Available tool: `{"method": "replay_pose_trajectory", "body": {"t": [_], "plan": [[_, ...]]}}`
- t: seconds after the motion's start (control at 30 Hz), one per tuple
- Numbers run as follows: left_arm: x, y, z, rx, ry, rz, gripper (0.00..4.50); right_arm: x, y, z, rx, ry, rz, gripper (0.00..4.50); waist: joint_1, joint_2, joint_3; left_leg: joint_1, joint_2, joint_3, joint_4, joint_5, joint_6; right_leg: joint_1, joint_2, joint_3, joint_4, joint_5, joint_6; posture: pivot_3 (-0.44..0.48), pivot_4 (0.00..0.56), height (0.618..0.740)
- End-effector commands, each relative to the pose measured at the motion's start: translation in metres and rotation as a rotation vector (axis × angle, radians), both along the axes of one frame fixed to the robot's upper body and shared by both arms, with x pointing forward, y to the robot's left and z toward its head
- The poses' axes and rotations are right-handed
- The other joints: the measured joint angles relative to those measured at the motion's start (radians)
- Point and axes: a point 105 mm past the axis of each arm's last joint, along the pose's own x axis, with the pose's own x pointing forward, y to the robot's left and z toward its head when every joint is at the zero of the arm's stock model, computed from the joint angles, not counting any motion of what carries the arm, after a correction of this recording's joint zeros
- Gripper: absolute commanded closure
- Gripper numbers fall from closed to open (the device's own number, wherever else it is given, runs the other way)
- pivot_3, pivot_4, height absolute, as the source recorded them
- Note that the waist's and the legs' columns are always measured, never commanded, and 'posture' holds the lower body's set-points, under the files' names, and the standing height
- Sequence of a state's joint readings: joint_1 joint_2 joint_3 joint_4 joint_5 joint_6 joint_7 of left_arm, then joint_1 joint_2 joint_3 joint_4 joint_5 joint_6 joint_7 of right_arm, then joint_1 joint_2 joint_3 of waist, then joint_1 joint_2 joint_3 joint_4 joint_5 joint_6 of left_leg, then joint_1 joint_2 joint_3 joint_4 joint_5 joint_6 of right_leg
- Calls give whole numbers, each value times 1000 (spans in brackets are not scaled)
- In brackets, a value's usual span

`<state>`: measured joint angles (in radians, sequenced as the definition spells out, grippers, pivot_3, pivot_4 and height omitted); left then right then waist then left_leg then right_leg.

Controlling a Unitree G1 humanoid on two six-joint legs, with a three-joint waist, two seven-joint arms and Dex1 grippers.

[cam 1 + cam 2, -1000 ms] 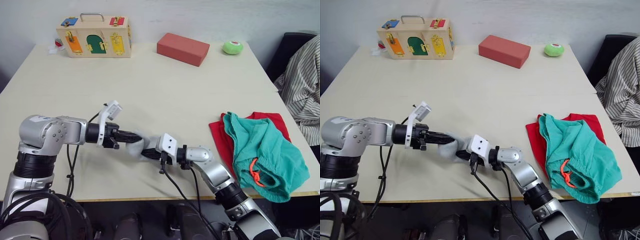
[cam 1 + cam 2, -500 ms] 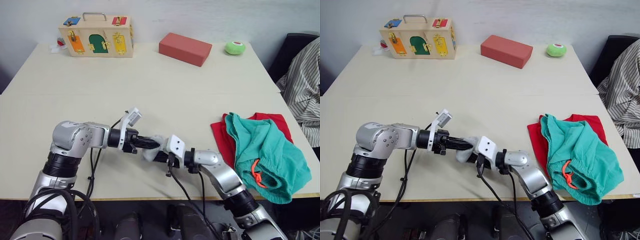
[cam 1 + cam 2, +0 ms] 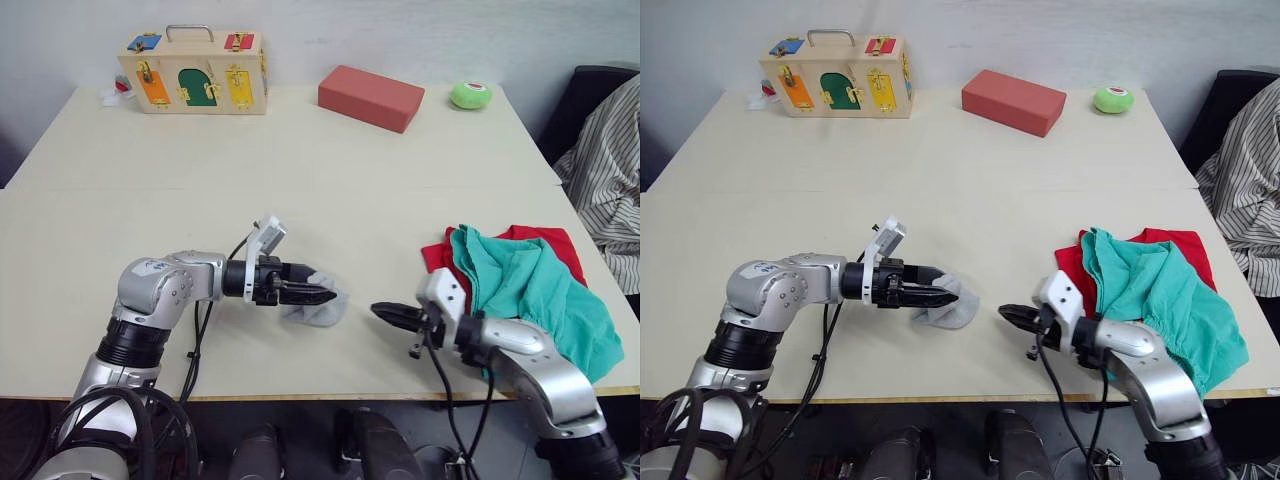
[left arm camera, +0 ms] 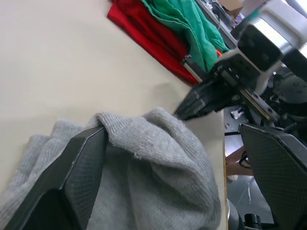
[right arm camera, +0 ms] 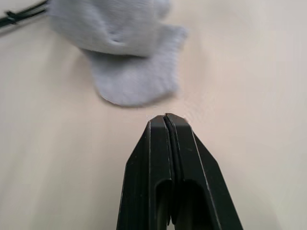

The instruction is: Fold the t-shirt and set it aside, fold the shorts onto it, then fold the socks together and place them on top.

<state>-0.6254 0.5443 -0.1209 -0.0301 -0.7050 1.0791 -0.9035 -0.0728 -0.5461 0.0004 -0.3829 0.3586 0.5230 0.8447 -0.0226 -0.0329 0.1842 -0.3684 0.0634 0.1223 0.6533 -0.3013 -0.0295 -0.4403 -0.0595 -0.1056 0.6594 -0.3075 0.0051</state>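
Note:
The light grey socks [image 3: 318, 312] lie bunched on the table near its front edge. My left gripper [image 3: 312, 294] is open over them. In the left wrist view the socks [image 4: 148, 163] sit between its wide-spread fingers [image 4: 72, 182], with cloth lapping over one fingertip. My right gripper [image 3: 388, 314] is shut and empty, pointing at the socks from a short gap to their right; its closed tips [image 5: 165, 120] are just clear of the sock's edge [image 5: 134, 81]. The teal shorts [image 3: 535, 290] lie crumpled on the red t-shirt [image 3: 438, 258] at the right front.
A wooden latch box [image 3: 190, 70], a red-brown block [image 3: 370, 97] and a green ball [image 3: 469, 95] stand along the far edge. A person in a striped shirt [image 3: 605, 170] sits at the right side. Cables hang from both wrists.
My right gripper has drawn back to the right, away from the socks. My left gripper has opened, and the socks now rest on the table at its fingers.

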Motion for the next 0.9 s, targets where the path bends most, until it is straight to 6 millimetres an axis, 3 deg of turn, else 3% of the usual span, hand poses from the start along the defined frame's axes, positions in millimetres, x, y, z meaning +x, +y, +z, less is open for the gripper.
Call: {"method": "replay_pose_trajectory", "body": {"t": [0.03,0.17,0.43,0.67,0.8,0.9], "plan": [[-5,-6,1,-26,8,-47,17,3,-14,15,47,-65,-75,4500,-2,0,0,0,0,0,0,0,0,0,0,0,0,0,0,0,150,740],[-10,-11,8,-100,-19,-94,17,5,-14,23,100,-103,-103,4500,-4,0,0,0,0,0,0,0,0,0,0,0,0,0,0,0,150,740],[-4,0,-3,-108,-168,-64,17,12,16,49,252,-125,-54,4500,-4,0,0,1,0,0,0,0,0,0,1,0,1,0,0,0,150,740],[-1,9,25,-245,-326,14,17,11,25,56,278,-145,-18,4500,3,0,0,-1,-1,0,0,0,2,0,-1,0,0,0,1,0,150,740],[1,29,30,-258,-419,88,935,2,44,56,262,-131,104,4500,-7,0,0,0,0,0,0,0,1,0,0,0,0,0,1,0,150,740],[2,43,13,-119,-527,85,1909,6,56,55,264,-149,116,4500,-6,0,0,1,1,0,-2,0,1,0,1,-1,0,0,1,0,150,740]]}}
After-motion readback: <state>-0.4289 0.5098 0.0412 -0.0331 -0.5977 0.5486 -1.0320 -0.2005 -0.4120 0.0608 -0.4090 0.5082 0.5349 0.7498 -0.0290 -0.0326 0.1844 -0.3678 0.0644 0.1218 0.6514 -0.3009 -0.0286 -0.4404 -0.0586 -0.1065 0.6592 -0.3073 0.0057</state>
